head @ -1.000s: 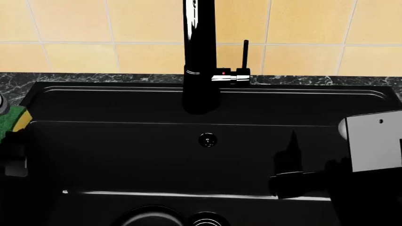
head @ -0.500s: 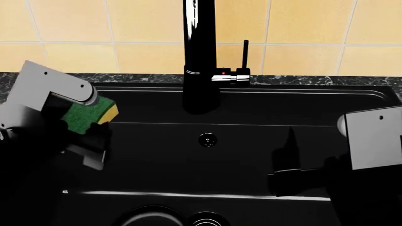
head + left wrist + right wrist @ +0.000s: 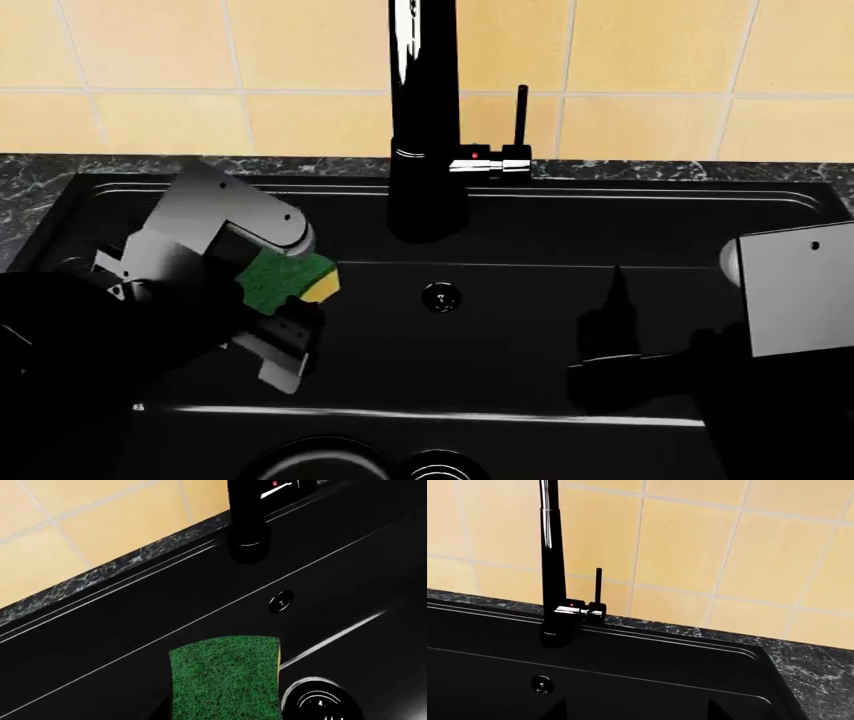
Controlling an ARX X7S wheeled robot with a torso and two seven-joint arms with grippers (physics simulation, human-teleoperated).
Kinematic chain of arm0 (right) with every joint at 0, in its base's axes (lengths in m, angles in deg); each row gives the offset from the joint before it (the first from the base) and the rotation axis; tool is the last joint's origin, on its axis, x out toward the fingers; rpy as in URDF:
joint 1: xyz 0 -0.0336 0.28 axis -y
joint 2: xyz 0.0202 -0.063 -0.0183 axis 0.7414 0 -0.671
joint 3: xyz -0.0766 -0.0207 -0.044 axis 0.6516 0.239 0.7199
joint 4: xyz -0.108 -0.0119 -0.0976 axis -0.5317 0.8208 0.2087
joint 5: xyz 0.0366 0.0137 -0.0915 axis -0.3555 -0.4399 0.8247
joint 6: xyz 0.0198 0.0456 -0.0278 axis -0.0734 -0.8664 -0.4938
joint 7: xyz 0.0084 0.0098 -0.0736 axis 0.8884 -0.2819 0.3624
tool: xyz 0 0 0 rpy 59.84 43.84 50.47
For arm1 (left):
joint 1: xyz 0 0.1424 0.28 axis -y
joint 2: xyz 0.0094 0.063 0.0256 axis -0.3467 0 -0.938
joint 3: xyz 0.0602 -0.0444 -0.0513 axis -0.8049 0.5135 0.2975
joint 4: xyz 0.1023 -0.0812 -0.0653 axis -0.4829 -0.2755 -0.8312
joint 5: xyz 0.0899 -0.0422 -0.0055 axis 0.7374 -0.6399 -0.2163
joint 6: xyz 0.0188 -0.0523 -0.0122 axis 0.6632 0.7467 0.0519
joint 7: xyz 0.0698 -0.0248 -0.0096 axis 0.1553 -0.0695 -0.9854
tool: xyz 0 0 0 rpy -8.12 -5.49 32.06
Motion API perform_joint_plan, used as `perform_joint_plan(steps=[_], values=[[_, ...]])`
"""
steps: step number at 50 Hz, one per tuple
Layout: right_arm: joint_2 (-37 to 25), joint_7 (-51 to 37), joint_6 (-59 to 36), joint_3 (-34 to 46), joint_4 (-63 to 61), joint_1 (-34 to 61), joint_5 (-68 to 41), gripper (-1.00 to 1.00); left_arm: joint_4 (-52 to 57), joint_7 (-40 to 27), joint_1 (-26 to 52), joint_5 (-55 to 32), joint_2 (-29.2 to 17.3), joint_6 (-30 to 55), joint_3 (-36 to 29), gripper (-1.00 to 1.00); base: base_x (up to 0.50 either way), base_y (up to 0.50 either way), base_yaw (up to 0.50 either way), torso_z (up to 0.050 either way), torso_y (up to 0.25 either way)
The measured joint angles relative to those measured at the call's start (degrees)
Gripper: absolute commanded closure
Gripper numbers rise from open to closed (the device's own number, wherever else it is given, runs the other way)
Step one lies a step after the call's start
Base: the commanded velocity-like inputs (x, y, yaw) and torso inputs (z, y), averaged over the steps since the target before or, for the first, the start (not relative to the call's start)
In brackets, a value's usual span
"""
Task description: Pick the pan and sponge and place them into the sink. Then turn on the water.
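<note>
My left gripper [image 3: 284,290] is shut on the sponge [image 3: 286,277], green top over a yellow layer, and holds it above the left half of the black sink [image 3: 747,215]. In the left wrist view the sponge [image 3: 223,677] fills the space between the jaws. A round dark rim at the head view's bottom edge looks like the pan [image 3: 320,458]. My right gripper [image 3: 634,712] is open and empty over the sink's right side, also in the head view [image 3: 601,340]. No water shows at the faucet [image 3: 424,120].
The faucet's thin lever [image 3: 521,112] stands upright beside the tube. An overflow fitting [image 3: 442,296] sits on the back wall, and the chrome-ringed drain [image 3: 441,468] lies on the floor beside the pan. Marble counter [image 3: 27,180] and tiled wall surround the basin.
My left gripper has carried the sponge rightward from the sink's left rim to over the basin. The right arm has barely moved.
</note>
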Motion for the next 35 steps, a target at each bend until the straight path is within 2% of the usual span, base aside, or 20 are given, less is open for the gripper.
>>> perform_joint_plan(steps=[15,35], values=[[-0.13,0.03,0.76,0.02,0.09,-0.91,-0.21,-1.0,-7.78,2.25,-2.75,2.5,1.34,-5.34,-5.01,1.0,0.0,0.0,0.0,0.0,0.0],[-0.21,0.54,2.82,0.81,1.11,-2.46,0.38,-1.0,-16.09,3.87,-5.57,4.5,3.36,-10.74,-8.41,1.0,0.0,0.0,0.0,0.0,0.0]])
